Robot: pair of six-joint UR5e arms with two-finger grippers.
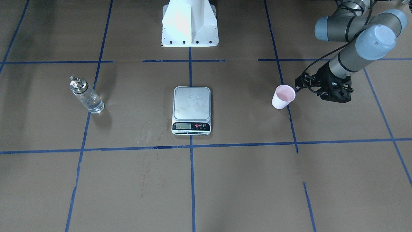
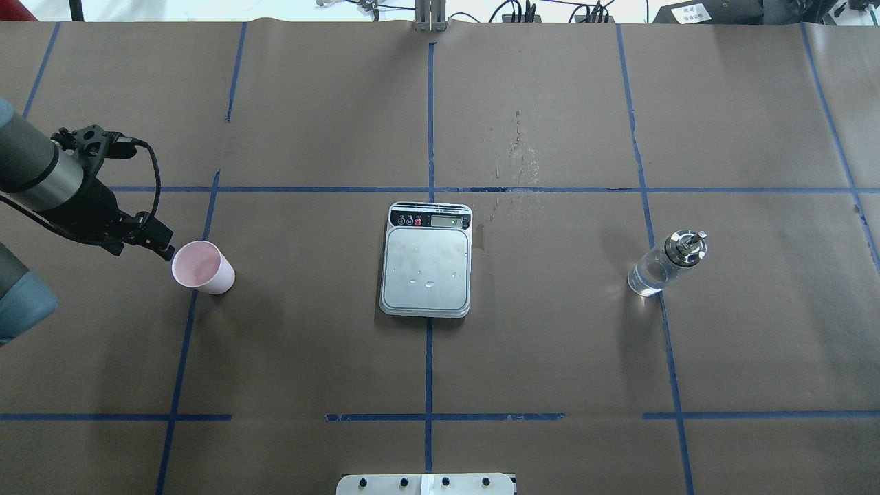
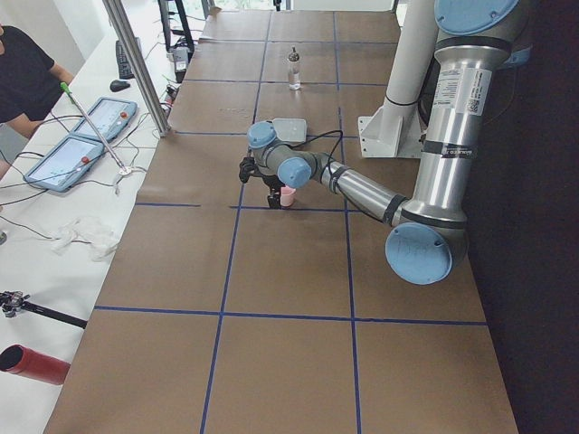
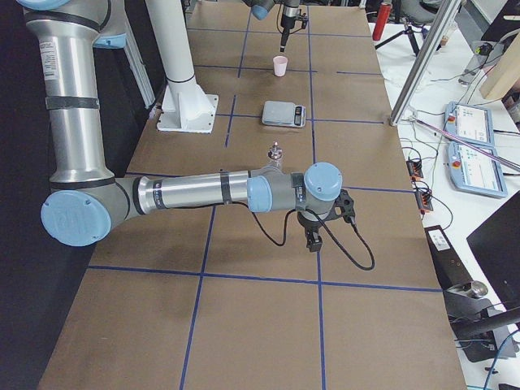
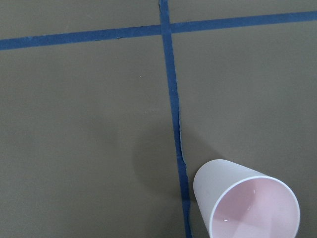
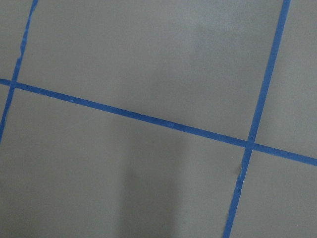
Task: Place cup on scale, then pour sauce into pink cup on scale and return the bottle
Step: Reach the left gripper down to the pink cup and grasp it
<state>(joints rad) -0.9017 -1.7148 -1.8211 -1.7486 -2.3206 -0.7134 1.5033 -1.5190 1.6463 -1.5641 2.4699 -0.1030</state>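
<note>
The pale pink cup [image 1: 283,96] [image 2: 203,268] [image 5: 247,203] stands upright on the brown table, apart from the scale [image 1: 192,103] [image 2: 427,265], whose plate carries only a few drops. My left gripper [image 1: 297,84] [image 2: 167,246] hangs right beside the cup's rim, on the side away from the scale. Its fingers look open and hold nothing. Beyond the scale stands the glass bottle [image 1: 87,95] [image 2: 663,265] with clear sauce [image 1: 94,104] in its bottom. My right gripper [image 4: 312,242] hovers over bare table near the bottle [image 4: 275,157]; it is open.
Blue tape lines grid the table. The white robot base [image 1: 190,25] sits behind the scale. Along the operators' side runs a bench with tablets [image 3: 86,136] and cables, plus a metal post [image 3: 136,63]. A person's arm [image 3: 23,72] shows there.
</note>
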